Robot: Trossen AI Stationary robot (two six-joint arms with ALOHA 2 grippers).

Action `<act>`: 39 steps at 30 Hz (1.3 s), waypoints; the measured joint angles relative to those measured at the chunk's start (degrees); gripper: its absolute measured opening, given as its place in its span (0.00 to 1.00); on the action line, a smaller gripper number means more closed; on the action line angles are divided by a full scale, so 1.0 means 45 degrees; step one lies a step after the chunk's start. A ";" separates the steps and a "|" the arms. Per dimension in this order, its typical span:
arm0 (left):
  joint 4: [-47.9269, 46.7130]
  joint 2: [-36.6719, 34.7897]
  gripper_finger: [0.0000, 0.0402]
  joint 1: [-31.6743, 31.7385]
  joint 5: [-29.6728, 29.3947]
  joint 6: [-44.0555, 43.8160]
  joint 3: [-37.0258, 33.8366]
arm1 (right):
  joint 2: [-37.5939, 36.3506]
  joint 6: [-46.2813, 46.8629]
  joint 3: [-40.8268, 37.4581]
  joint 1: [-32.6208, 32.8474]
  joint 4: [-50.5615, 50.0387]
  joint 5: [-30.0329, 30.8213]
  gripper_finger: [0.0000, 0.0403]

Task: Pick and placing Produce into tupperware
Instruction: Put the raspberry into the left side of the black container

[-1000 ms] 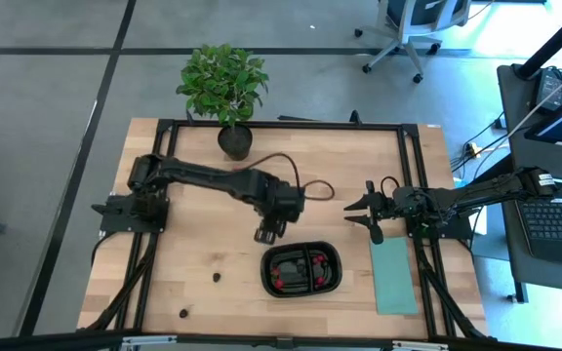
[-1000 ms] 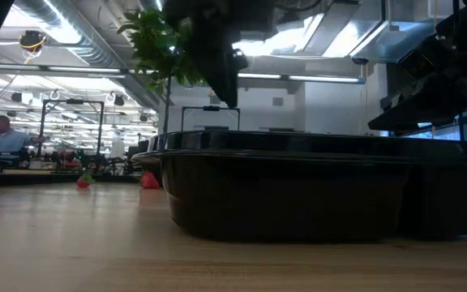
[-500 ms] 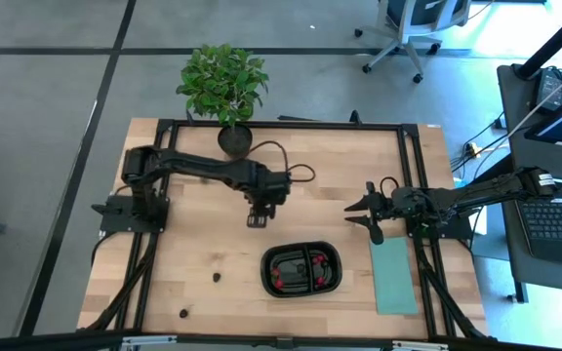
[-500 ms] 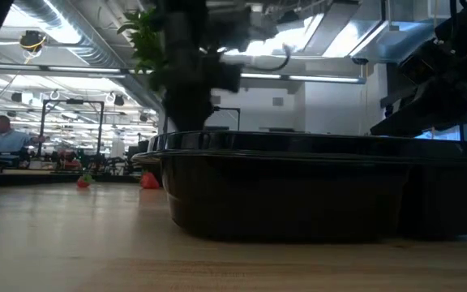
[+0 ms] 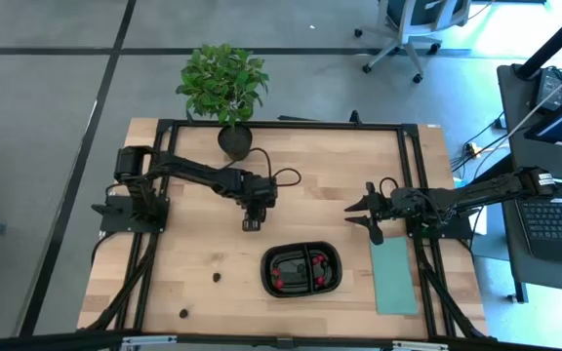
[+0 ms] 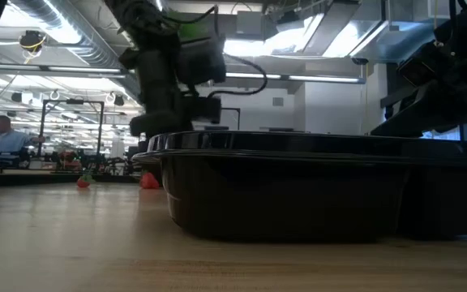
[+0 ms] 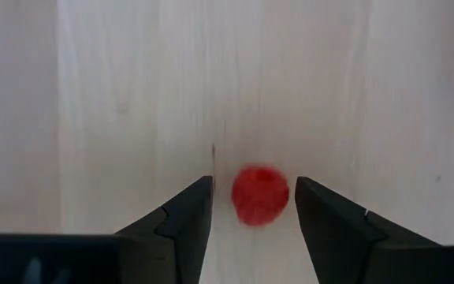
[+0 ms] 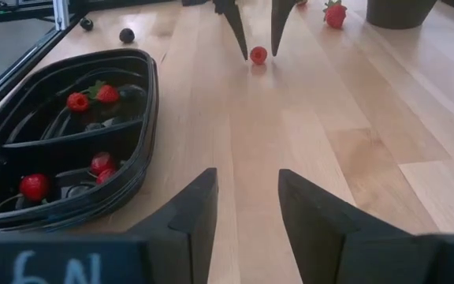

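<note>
A small red berry (image 7: 260, 195), one piece of the produce, lies on the bare wood left of the table's middle. My left gripper (image 5: 250, 225) points steeply down over it, open, with one finger on each side of the berry and neither touching it; the right wrist view shows the same berry (image 8: 258, 54) between those fingertips. The black two-compartment tupperware (image 5: 302, 269) sits near the front edge with several red and dark berries inside (image 8: 77, 101). My right gripper (image 5: 359, 216) waits open at the right, above the wood.
A potted plant (image 5: 224, 86) stands at the far edge. A strawberry (image 8: 335, 13) lies near its pot. Two dark berries (image 5: 218, 277) (image 5: 183, 313) lie at the front left. A pale teal rectangle (image 5: 393, 275) lies right of the tupperware. A black frame (image 5: 281, 125) rims the table.
My left gripper has drawn back from beside the tupperware toward the table's left and far side and has sunk low over the wood, ending with its fingers astride the red berry. Its finger gap looks unchanged.
</note>
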 joint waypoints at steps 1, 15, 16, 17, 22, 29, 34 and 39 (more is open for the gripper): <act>0.0004 0.0000 0.44 0.0005 0.0000 -0.0033 -0.0113 | 0.0000 0.0000 0.0000 0.0005 0.0005 0.0000 0.34; 0.0745 -0.0034 0.44 -0.0116 -0.0077 -0.0989 -0.0663 | 0.0001 -0.0011 0.0000 0.0000 0.0034 0.0000 0.34; 0.0750 -0.0030 0.44 -0.0117 -0.0087 -0.0989 -0.0663 | 0.0000 -0.0011 0.0000 0.0000 0.0034 0.0000 0.34; 0.0754 -0.0029 0.44 -0.0117 -0.0083 -0.0989 -0.0663 | 0.0003 -0.0017 0.0000 0.0000 0.0034 0.0000 0.34; 0.0871 -0.0019 0.44 -0.0124 -0.0170 -0.0989 -0.0680 | 0.0005 -0.0044 0.0000 0.0000 0.0034 0.0000 0.34; 0.1117 0.0005 0.39 -0.0170 -0.0306 -0.0984 -0.0682 | 0.0000 -0.0044 0.0000 0.0000 0.0036 0.0002 0.34; 0.1172 0.0015 0.32 -0.0171 -0.0303 -0.0984 -0.0682 | 0.0000 -0.0044 0.0004 0.0000 0.0034 0.0005 0.34; 0.1187 0.0015 0.25 -0.0170 -0.0306 -0.0984 -0.0682 | 0.0005 -0.0044 0.0005 0.0000 0.0034 0.0001 0.34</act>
